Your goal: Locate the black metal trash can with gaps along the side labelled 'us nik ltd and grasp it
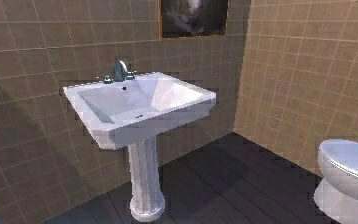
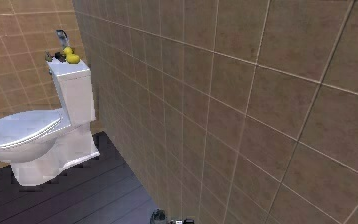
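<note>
At the arm side view's bottom edge, just right of the middle, the tips of the arm's white marker squares [image 2: 184,218] peek in. The gripper [image 2: 159,215] is a small dark shape left of them, over dark floor close to the tiled wall. Too little of it shows, so I cannot tell whether it holds anything.
A white pedestal sink [image 1: 137,108] with a faucet stands against the tan tiled wall, below a dark framed picture [image 1: 193,17]. A white toilet [image 2: 42,135] has a small yellow thing [image 2: 73,57] on its tank, and its bowl [image 1: 348,175] appears again at the forward view's right edge. Dark plank floor [image 1: 237,180] lies between them.
</note>
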